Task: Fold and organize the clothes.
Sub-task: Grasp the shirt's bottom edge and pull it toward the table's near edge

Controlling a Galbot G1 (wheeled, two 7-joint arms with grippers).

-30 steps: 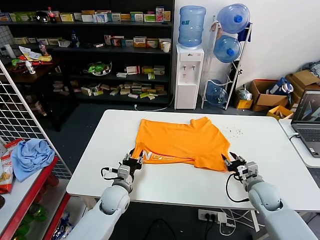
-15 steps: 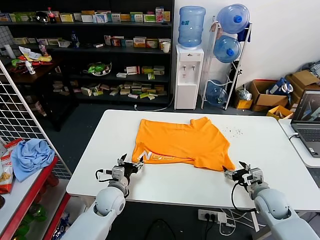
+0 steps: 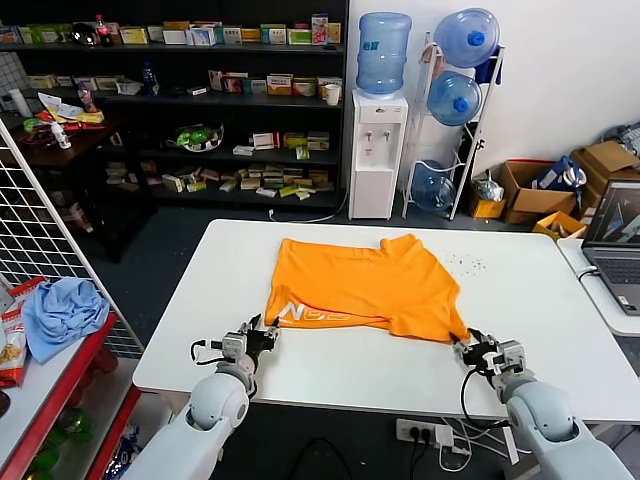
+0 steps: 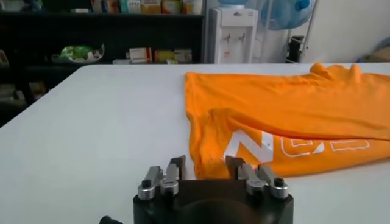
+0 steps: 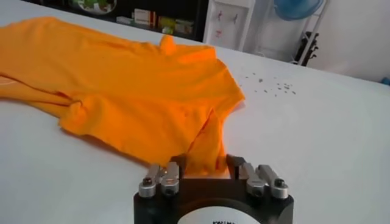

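One orange T-shirt (image 3: 360, 287) lies partly folded on the white bench (image 3: 530, 300), lettering along its near hem. The left gripper (image 3: 256, 335) sits at the near left corner, the right gripper (image 3: 478, 347) at the near right corner; both have jaws apart with cloth between them, not visibly clamped. Judged best practice: pinch both corners evenly, lift together. Count: one shirt, two grippers.

Both arms wear smooth, rounded light-grey shells. Each ends in a dark tool: the left tool (image 3: 256, 333) and right tool (image 3: 478, 349) carry short black fingers with silver metal blocks and small dark screws behind them. Thin black cables loop beside each tool's base. Dark lettering marks the right tool's round housing.
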